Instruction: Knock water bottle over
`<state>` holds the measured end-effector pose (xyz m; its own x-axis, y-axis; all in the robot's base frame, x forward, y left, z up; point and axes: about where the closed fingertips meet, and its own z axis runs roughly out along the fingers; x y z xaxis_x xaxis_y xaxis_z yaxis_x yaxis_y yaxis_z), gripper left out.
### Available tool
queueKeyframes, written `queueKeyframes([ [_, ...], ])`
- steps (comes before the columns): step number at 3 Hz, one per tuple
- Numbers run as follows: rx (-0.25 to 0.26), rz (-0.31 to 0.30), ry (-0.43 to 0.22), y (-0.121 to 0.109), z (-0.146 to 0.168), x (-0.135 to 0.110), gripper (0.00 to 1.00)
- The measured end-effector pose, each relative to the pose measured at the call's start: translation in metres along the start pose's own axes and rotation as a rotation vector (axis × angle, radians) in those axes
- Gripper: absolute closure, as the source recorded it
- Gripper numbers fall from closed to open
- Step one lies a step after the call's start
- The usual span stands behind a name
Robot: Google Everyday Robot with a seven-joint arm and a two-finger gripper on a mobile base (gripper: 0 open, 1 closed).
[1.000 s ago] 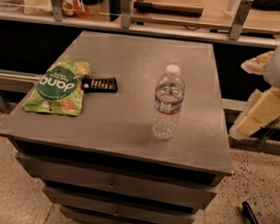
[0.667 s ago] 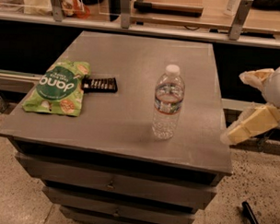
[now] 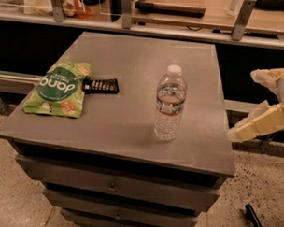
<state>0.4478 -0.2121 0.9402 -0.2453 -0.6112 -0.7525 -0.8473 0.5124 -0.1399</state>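
The water bottle (image 3: 170,103) is a clear ribbed plastic bottle with a white cap and a narrow green and red label band. It stands upright right of centre on the grey table top (image 3: 134,63). My gripper (image 3: 242,104) is at the right edge of the view, just off the table's right edge and to the right of the bottle, at about the height of its upper half. Its two cream-coloured fingers (image 3: 261,123) are spread apart and hold nothing. A clear gap separates it from the bottle.
A green snack bag (image 3: 58,88) lies at the table's left, with a dark bar (image 3: 101,85) beside it. The table has drawers (image 3: 114,185) in front. A counter with metal posts (image 3: 183,14) runs behind. A dark object (image 3: 256,221) lies on the floor at lower right.
My gripper has turned, staying just off the table's right edge. The bottle, bag and bar have not moved.
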Motion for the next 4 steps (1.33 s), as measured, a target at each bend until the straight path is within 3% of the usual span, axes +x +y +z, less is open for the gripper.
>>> queueKeyframes([
  [1,-0.088,0.0,-0.098,0.015,0.027,-0.003,0.0],
  [2,-0.14,-0.004,-0.243,0.03,0.048,-0.022,0.0],
  [3,-0.161,-0.01,-0.369,0.037,0.063,-0.043,0.0],
  [4,-0.18,-0.012,-0.454,0.044,0.082,-0.058,0.0],
])
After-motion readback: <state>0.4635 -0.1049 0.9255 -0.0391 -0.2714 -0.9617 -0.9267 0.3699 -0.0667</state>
